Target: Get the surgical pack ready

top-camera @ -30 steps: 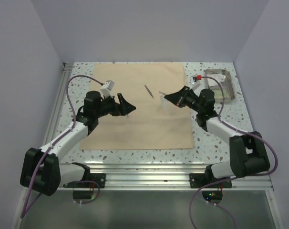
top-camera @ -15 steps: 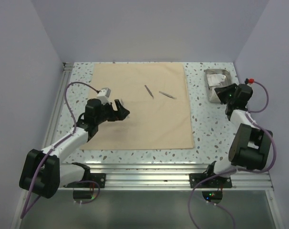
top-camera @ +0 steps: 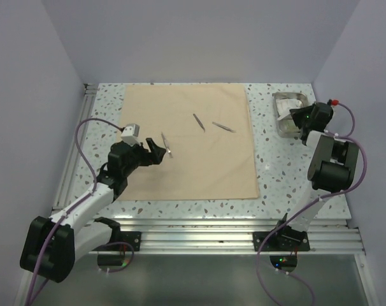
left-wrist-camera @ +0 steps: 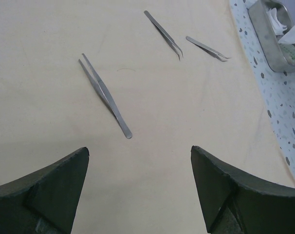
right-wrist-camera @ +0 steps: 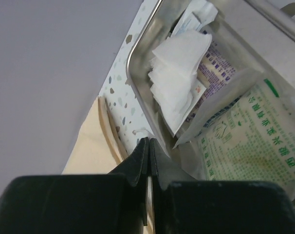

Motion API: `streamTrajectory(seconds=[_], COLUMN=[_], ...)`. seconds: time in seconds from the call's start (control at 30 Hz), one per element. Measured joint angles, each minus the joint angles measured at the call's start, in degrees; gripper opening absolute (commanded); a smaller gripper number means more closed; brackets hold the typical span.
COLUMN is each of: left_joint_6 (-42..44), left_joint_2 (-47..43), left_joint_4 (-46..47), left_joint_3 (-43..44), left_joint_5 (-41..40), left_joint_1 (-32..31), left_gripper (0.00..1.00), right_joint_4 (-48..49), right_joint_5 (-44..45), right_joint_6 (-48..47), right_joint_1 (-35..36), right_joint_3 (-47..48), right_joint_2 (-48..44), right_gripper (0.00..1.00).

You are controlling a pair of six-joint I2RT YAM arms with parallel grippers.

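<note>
Presently, the large tan square cloth (top-camera: 199,166) lies flat mid-tabletop, bearing three thin metal instruments (left-wrist-camera: 104,95). The small rectangular steel tray (top-camera: 287,97) of white and green sachets (right-wrist-camera: 237,146) sits at the far right corner. The left tool (left-wrist-camera: 138,151) gapes wide and empty near the cloth's left edge. The right tool (right-wrist-camera: 148,144) is pinched shut at the tray's rim.

**Large tan square cloth** (top-camera: 186,143): spread flat and unfolded, with a faint crease or two.

**Thin metal instruments**: three, all tweezer-like, lying flat on the cloth and apart from one another.
- Long straight steel tweezers (left-wrist-camera: 104,95): left of the cloth's middle, prongs slightly parted.
- Slim curved-tip steel tweezers (left-wrist-camera: 163,34): farther back, near centre.
- Short fine-pointed steel tweezers (left-wrist-camera: 207,48): just right of those.

**Small rectangular steel tray** (top-camera: 288,95): upright, right of the cloth and apart from it.
- Contents (piled loosely): folded white sachets (right-wrist-camera: 179,78) and a clear green-printed sachet (right-wrist-camera: 235,141), overlapping.
</note>
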Motion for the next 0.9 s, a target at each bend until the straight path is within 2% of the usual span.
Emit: streamTrajectory(seconds=[0.23, 0.27, 0.33, 0.37, 0.47, 0.63, 0.9], left_joint_6=[0.00, 0.00, 0.00, 0.00, 0.02, 0.07, 0.66], left_joint_2=[-0.70, -0.70, -0.79, -0.87, -1.03, -1.68, -2.54], left_joint_4=[1.01, 1.09, 1.25, 1.25, 1.27, 1.25, 1.27], left_joint_3=[-0.28, -0.35, -0.63, -0.76, -0.96, -1.01, -1.03], left_joint_5=[-1.01, -1.03, -1.14, -1.16, -1.16, -1.25, -1.40], left_joint_1=[0.00, 0.00, 0.00, 0.00, 0.00, 0.00, 0.00], left_gripper=[0.89, 0.89, 0.89, 0.89, 0.89, 0.89, 0.89], right_joint_4=[0.09, -0.15, -0.35, -0.76, -2.01, -5.75, -11.89], right_joint_5=[3.39, 4.07, 5.11, 5.75, 7.43, 10.34, 11.56], right_joint_6=[-0.13, -0.26, -0.48, -0.63, -1.46, -3.13, -9.29], right_joint_1=[-1.53, -1.73, -1.95, -2.08, -2.16, -2.14, -0.42], right_joint_3=[1.22, 1.20, 1.20, 1.20, 1.20, -0.15, -6.82], right_joint_2=[2.75, 2.75, 2.75, 2.75, 2.69, -0.59, -19.41], right_gripper=[0.00, 0.03, 0.16, 0.32, 0.48, 0.52, 0.50])
